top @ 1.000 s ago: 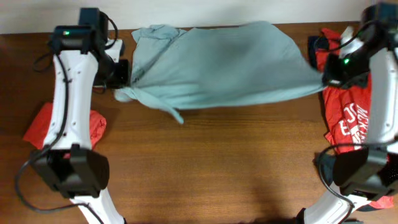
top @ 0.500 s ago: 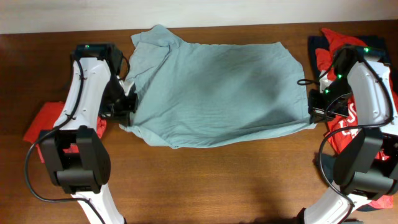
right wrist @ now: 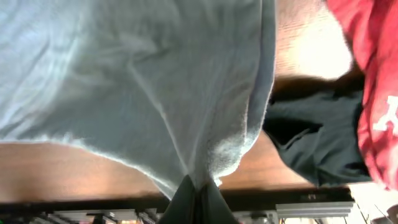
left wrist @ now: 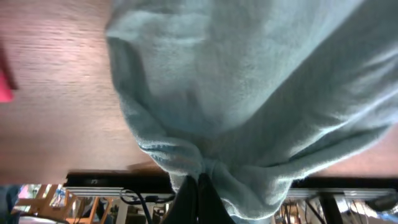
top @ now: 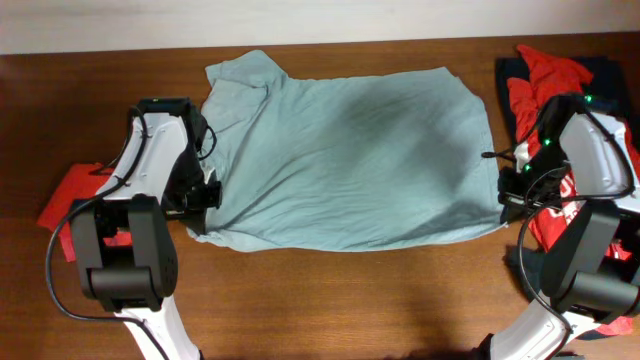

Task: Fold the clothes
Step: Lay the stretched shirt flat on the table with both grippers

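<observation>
Two grippers, and both are pinching the same pale teal shirt [top: 350, 150]. The left gripper [left wrist: 199, 186] is clamping a bunched-up bit of the hem, with the fabric puckering right where the fingers are meeting, so it's squeezed tight on cloth. From overhead it's sitting at the shirt's near-left corner. The right gripper [right wrist: 198, 190] is doing the same thing on the near-right corner, with the jaws closed on a little gathered fold and the cloth fanning out away from the pinch.

Moving outward, the shirt is lying spread across the middle of the table [top: 350, 300], with its near edge running from one gripper to the other. It's looking mostly flat but wrinkly, and what looks like a sleeve is sticking out at the far-left corner. The held corners are hanging off the wood.

Further out, a red cloth [top: 62, 200] is lying on the left side, partly tucked under the left arm and well clear of the shirt. On the right, a red garment [top: 545, 85] with white lettering is piling up together with a dark garment [right wrist: 311, 143] just beside the shirt's right edge, and the right arm is reaching over them.
</observation>
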`<state>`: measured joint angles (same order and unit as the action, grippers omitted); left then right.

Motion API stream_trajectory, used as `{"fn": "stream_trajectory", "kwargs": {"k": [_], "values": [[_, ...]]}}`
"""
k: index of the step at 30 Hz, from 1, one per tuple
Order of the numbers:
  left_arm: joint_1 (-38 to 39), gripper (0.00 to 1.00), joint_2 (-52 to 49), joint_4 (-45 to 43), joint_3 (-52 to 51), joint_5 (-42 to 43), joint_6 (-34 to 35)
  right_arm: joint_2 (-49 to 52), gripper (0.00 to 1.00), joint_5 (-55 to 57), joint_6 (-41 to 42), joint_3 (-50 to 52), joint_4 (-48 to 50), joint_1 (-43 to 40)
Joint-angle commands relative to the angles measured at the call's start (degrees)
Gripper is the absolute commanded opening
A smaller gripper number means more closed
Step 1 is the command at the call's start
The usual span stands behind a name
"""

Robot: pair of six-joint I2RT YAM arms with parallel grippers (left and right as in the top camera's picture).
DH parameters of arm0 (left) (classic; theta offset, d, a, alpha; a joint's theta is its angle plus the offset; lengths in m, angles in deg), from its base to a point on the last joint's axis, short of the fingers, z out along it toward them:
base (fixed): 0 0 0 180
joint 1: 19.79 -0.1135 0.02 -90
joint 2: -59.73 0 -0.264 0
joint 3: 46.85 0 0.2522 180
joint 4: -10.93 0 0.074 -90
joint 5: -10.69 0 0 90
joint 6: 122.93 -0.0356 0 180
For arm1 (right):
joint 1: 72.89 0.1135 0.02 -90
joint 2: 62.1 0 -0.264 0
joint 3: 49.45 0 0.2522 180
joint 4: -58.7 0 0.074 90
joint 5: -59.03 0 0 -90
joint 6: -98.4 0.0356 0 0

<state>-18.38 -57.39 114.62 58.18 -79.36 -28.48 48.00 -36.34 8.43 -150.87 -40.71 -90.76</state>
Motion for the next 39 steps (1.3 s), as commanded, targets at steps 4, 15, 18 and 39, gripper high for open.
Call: {"fn": "stream_trajectory", "kwargs": {"k": [4,15,18,39], "values": [[-0.35,0.00,5.31,-12.35,0.02,-2.64,2.38,-0.90,0.04,-1.11,0.85,-0.44,7.43,-0.15],[-0.35,0.00,6.56,-26.99,-0.09,0.50,2.40,-0.72,0.06,-1.88,0.81,-0.42,23.71,-0.15],[-0.37,0.00,6.56,-27.80,-0.11,0.02,2.38,-0.24,0.08,-1.84,0.81,-0.42,25.46,-0.17],[-2.32,0.01,6.34,-47.28,-9.22,-0.15,4.13,4.09,0.08,-1.73,0.81,-0.39,30.75,-0.15]]}}
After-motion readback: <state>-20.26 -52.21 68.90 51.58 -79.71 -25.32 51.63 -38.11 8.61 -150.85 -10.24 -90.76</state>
